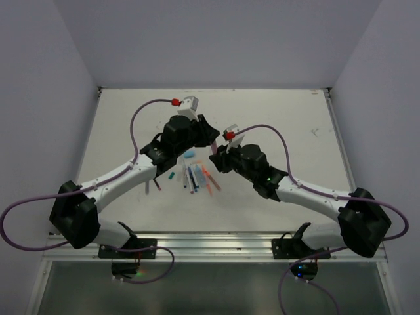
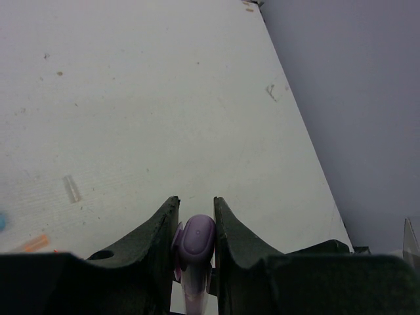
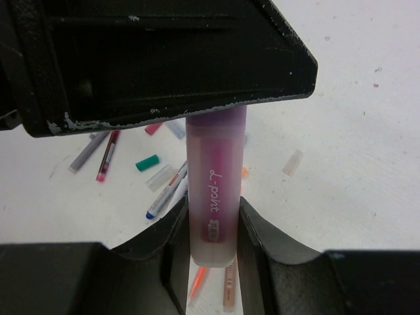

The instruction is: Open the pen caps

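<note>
I'm clamping my left gripper [image 2: 195,205] on the rounded end of a purple pen [image 3: 215,170], and my right gripper [image 3: 212,210] is squeezing its frosted other end. Both arms are reaching inward, wrists meeting over the table [image 2: 164,98]. Its side is showing "d-point". A teal cap [image 3: 147,162] and loose pens [image 3: 164,198] are lying below

- The place is a robotics lab test cell: a bare white table [image 1: 275,111] is boxed in on three sides by plain pale walls [image 1: 39,65]
- The left arm [image 1: 118,176] and the right arm [image 1: 315,197] are bolted to a metal rail [image 1: 216,244] at the table's near edge
- Purple cables [image 1: 134,125] loop loose from the arm bases up to each wrist camera [image 1: 190,103]
- A small scatter of pens [image 1: 197,176] lies on the marked, scuffed tabletop
</note>
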You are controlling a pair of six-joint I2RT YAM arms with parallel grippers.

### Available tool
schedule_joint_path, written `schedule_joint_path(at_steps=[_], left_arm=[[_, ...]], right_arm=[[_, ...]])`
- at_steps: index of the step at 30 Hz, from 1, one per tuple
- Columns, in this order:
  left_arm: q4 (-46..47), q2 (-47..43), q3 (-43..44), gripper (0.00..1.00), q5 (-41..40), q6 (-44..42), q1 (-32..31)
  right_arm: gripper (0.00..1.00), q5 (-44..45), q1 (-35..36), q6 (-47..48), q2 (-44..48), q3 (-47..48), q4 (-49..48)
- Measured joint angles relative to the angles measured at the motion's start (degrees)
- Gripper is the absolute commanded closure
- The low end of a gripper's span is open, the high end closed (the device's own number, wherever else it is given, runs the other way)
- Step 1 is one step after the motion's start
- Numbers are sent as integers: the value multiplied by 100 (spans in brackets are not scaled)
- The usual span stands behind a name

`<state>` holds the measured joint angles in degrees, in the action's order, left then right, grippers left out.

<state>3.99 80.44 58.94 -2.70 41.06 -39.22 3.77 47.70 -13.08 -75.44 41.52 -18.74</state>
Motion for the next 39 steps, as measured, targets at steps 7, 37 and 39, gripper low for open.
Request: schedule_joint_path(at_steps=[7,37,39], left_arm=[[-66,0,337,100,-105,-236,-98],[1521,-345,2297,100,-1021,-535,487],[1204,-424,2033,100,-911,-533,562]], right_arm=[[100,66,-46,72,262,-175,-363],[100,-116,72,-81,586,-1320,1200],[100,11,61,-125,625,-1244,1342]])
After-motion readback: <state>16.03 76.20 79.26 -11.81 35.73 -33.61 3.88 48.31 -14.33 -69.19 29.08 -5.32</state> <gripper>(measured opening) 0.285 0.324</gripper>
